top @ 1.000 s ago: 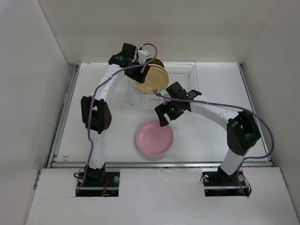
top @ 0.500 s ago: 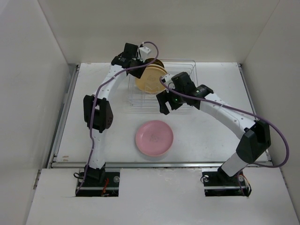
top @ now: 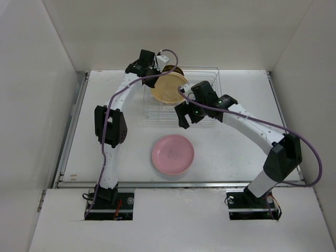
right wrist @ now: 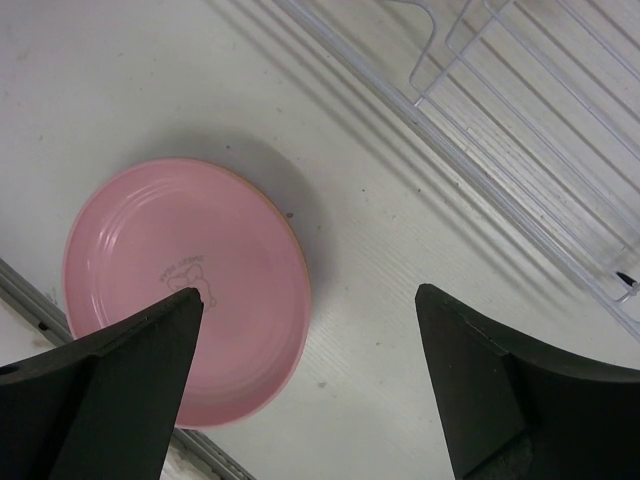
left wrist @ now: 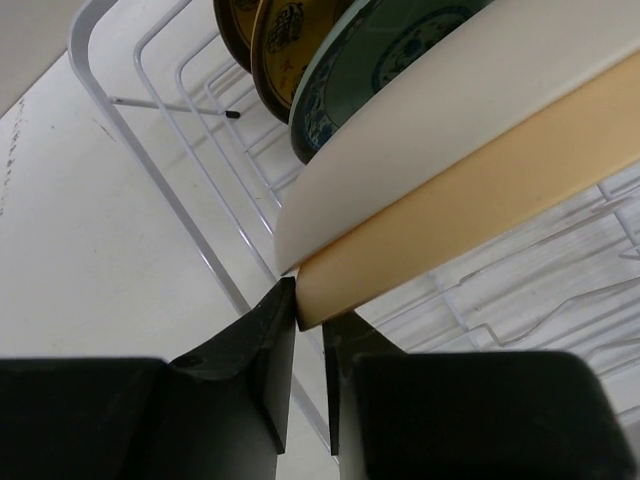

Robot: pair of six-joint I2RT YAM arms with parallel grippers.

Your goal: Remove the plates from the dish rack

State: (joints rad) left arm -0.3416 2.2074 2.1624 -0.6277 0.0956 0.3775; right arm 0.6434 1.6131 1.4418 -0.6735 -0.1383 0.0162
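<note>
Top external view: the left gripper (top: 155, 73), in the upper middle of the frame, has the yellow plate (top: 168, 88) by its rim at the left end of the dish rack (top: 202, 97). The plate leans with its face turned up. The right gripper (top: 181, 116) hangs at the rack's lower edge, and the pink plate (top: 172, 154) lies flat on the table (top: 236, 152) below centre.

Left wrist view: the left gripper (left wrist: 308, 312) is pinched narrow on the yellow plate (left wrist: 470, 200), gripping by the very fingertips. The plate lies against the cream plate (left wrist: 450, 110), so it probably wants a seated grip and a lift clear of that neighbour before swinging out. Behind, the rack wires (left wrist: 150, 150) hold a teal-patterned plate (left wrist: 370, 60) and brown-and-yellow plates (left wrist: 285, 30).

Right wrist view: the right gripper (right wrist: 305, 300) is spread wide and empty above the pink plate (right wrist: 180, 280), with the rack's corner (right wrist: 520, 150) at upper right, bare of plates there.
</note>
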